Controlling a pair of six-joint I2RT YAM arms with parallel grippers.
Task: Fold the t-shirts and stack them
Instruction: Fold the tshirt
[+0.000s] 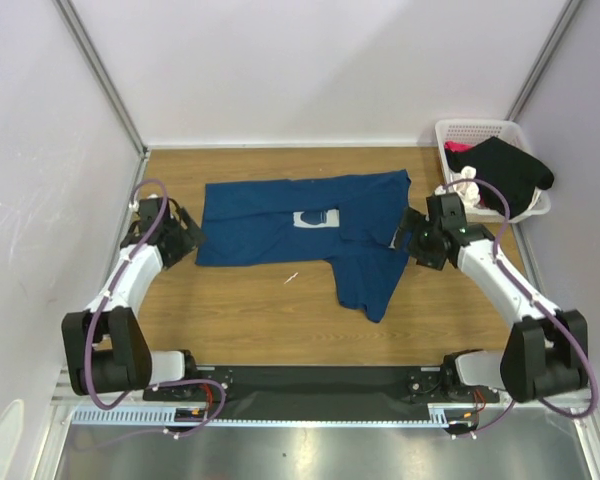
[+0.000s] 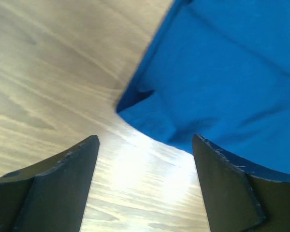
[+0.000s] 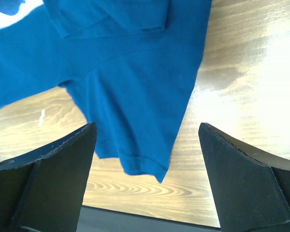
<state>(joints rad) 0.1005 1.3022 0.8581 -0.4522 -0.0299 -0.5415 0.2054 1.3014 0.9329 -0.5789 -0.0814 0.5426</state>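
**Blue shirt lies flat between two open pincers**

The dark blue soft cloth t-shirt point(image 1: 280, 225) lies spread on the pale, fine-grained wooden table point(image 1: 250, 300). Its white square print point(image 1: 315, 216) faces up near the middle. The cloth is mostly smooth, with a doubled fold toward the right and one hemmed sleeve trailing toward the near edge.

The left pincer point(image 1: 192, 238) has its flat black fingers spread wide and holds nothing. A rounded, creased corner of the shirt sits just ahead of it and to its right, and glossy bare wood shows between its fingers.

The right pincer point(image 1: 406, 238) is likewise spread wide and empty. The sleeve's stitched hem lies ahead of it, closer to its left finger, with bare wood before its right finger. A tiny white scrap point(image 1: 291, 277) rests on the wood beyond the sleeve, to this pincer's left.

Behind the right pincer stands a white plastic lattice basket point(image 1: 477, 125). A black cloth point(image 1: 510, 175) drapes over its rim beside a pink piece point(image 1: 458, 148) and a crumpled cream-white piece point(image 1: 467, 185).

Open wood runs along the shirt's near side.
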